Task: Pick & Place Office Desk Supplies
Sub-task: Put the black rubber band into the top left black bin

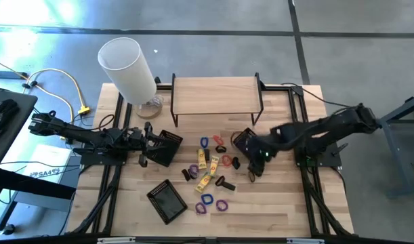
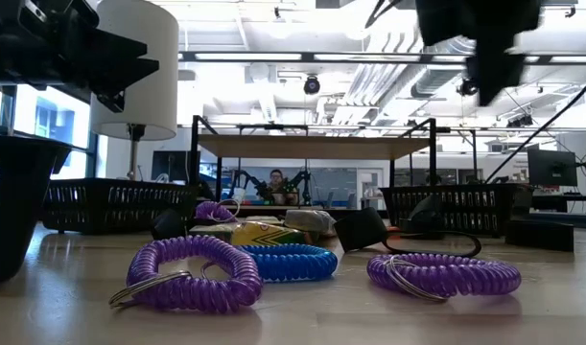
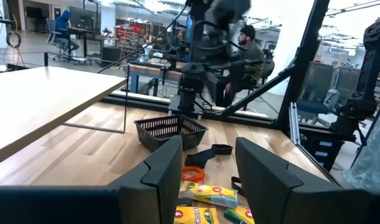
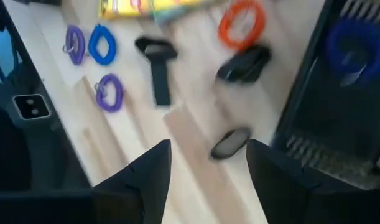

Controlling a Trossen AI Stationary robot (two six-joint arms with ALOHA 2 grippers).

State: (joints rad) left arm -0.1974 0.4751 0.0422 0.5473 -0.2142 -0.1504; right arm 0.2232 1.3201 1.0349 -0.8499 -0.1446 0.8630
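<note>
- High view: your right gripper (image 1: 256,165) sits open and empty just beside the black mesh basket (image 1: 245,141) on its side. The loose supplies — purple, blue and red coil bands, yellow packets (image 1: 208,169), black clips — lie scattered just left of that basket. Left gripper (image 1: 145,150) hangs by the other black basket (image 1: 164,146); it isn't holding anything. Risk: sweeping low could shove bands around.
- Low view: purple coil band (image 2: 190,272) nearest, well in front of the basket. Springy, so it may roll off a fingertip.
- Left wrist view: half-open fingers (image 3: 162,171), nothing between. Yellow packets' print is unreadable.
- Right wrist view: blue band (image 4: 354,46) already inside the basket; a small dark piece (image 4: 231,142) lies just outside its edge, possibly dropped short.
</note>
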